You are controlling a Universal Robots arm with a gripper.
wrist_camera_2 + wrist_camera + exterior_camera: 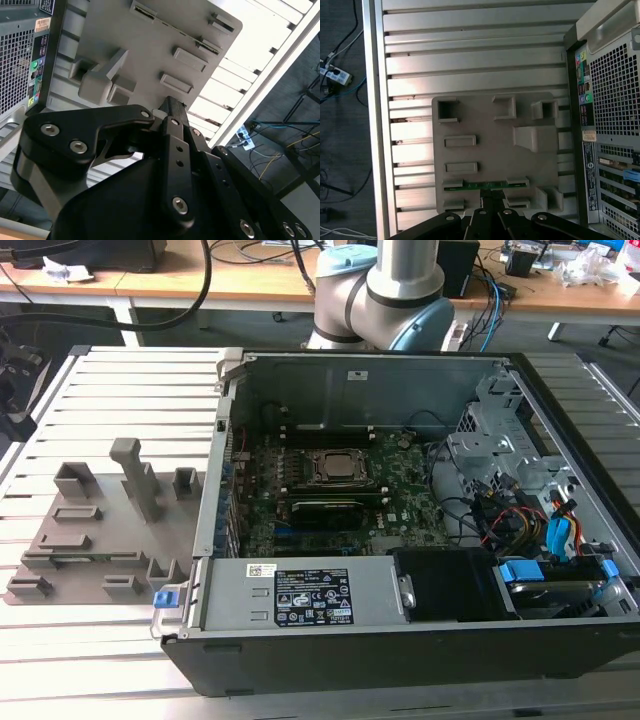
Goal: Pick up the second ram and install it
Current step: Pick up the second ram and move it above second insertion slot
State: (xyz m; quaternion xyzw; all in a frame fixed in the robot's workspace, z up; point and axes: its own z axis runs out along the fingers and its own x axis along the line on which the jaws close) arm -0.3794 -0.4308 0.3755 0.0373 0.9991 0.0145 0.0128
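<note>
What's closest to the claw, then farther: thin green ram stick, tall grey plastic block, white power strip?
First wrist view:
1. Thin green ram stick, by the claw.
2. Tall grey plastic block, on grey tray.
3. White power strip, on floor.

Open slatted table (470, 50) borders the holder tray (490, 130); its tall block (535, 137) and the computer case (610, 100) crowd 1 side.

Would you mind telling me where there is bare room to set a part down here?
Bare table slats lie between the grey tray and the table's far edge in the exterior view; the tray and open case are crowded.
</note>
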